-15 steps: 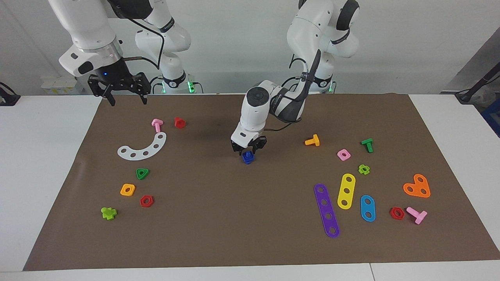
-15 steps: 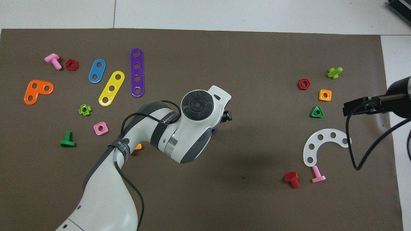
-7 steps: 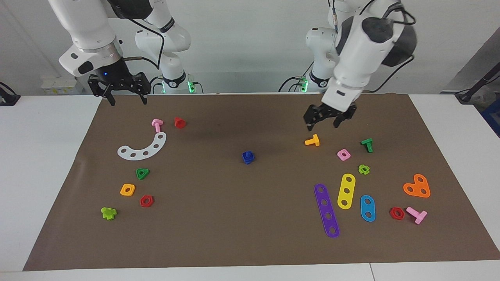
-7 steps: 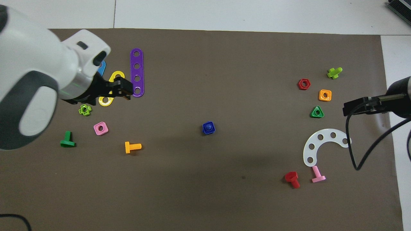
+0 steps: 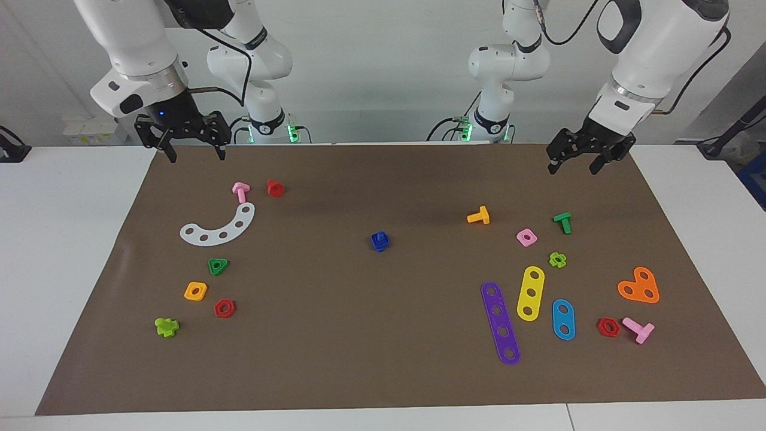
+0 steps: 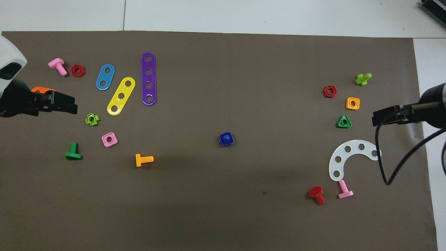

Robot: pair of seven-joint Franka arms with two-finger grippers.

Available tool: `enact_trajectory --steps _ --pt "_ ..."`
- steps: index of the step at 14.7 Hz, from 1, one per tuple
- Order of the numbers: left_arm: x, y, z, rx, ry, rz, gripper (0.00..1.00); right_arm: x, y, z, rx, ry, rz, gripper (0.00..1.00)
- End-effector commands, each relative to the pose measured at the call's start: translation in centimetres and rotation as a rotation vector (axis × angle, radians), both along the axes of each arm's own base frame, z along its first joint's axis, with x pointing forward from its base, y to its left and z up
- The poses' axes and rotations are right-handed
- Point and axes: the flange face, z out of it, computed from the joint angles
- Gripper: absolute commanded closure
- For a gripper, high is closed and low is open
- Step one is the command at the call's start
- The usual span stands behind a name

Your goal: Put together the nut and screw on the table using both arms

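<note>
- The brown mat [image 5: 383, 335] looks matt, like paper.
- The purple strip [image 5: 501, 323] and yellow strip [image 5: 530, 293] look glossy, smooth plastic.
- The arm casings [image 5: 649, 54] are smooth white plastic.

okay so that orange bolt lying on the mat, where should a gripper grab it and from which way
Grip the orange bolt by its shaft, coming straight down from above. It lies flat on its side on the mat with open space all round, so jaws can probably straddle the narrow shaft crosswise, next to the wider head.
</note>
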Motion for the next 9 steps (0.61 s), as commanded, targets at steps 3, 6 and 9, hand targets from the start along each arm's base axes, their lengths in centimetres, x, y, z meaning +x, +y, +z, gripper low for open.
enact_trajectory --steps 3,6,9 --pt "0.19 0.7 0.46 0.078 -0.039 -0.023 0.0 -0.41 -0.05 0.06 0.024 0.01 -0.004 0.0" --pt "-0.14 0.9 0.32 0.087 -0.02 -0.022 0.0 -0.41 -0.13 0.06 0.024 0.01 -0.005 0.0" --pt "0.12 0.76 0.5 0.084 -0.046 -0.026 0.0 -0.41 -0.21 -0.01 0.024 0.012 -0.007 0.0"
